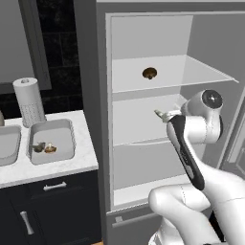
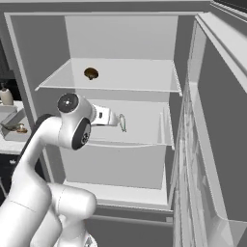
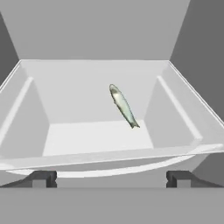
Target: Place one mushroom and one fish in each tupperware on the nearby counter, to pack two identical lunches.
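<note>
The fish (image 3: 123, 106) lies on the clear glass shelf at the fridge's middle level, slender, pale and slightly curved, its length running from far-left to near-right across the glass shelf; it looks light and thin, likely slick on its skin and prone to pivot if pinched near head or tail, so the best hold is probably across the thickest part of the body, a little behind the head, jaws set square to its length; the mushroom (image 1: 150, 72) sits on the fridge shelf (image 1: 191, 72) above, small and rounded, probably easy to roll; on the counter (image 1: 81, 158) to the left, one tupperware (image 1: 67, 139) already holds a fish and a mushroom, while a second tray (image 1: 8, 143) shows at the left edge; the arm reaches forward from the base, elbow raised, wrist level with the shelf and pointing into the fridge; the claw (image 3: 111, 178) is released, fingers spread wide and empty, just short of the shelf's near rim, the fish well ahead.
</note>
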Motion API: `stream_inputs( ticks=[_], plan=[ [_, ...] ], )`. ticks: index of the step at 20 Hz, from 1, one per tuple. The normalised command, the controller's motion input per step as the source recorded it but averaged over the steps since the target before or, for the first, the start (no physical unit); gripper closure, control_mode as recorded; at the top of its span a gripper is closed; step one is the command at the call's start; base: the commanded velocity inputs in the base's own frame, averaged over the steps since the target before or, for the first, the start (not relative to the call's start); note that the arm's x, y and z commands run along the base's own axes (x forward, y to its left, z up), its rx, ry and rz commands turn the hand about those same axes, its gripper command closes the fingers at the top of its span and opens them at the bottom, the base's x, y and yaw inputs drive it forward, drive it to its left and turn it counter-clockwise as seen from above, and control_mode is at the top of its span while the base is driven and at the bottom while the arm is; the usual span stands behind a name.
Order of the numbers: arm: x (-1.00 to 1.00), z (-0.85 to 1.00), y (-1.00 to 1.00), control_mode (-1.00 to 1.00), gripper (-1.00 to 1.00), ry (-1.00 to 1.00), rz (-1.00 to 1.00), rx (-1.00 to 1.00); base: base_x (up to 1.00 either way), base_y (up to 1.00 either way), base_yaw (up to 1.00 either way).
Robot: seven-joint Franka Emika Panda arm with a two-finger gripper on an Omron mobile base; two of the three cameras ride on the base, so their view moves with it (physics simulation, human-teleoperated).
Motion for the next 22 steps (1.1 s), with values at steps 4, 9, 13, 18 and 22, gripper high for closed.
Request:
stream_inputs(
  ticks=[4, 9, 13, 18, 22],
  plan=[
    [0.67, -0.3, 0.0, -1.0, -1.0, -0.04, 0.0, 0.0, 0.0, 0.0, 0.0],
    [0.34, -0.23, -0.53, -1.0, -1.0, 0.0, 0.0, 0.01, 0.0, 0.0, 0.0],
    [0.28, -0.31, -0.21, -1.0, -1.0, 0.0, 0.0, 0.0, 0.0, 0.0, 0.0],
    [0.52, -0.34, 0.0, -1.0, -1.0, 0.0, 0.0, 0.0, 0.0, 0.0, 0.0],
    [0.68, -0.15, 0.0, -1.0, -1.0, 0.01, 0.0, 0.0, 0.0, 0.0, 0.0]
  ],
)
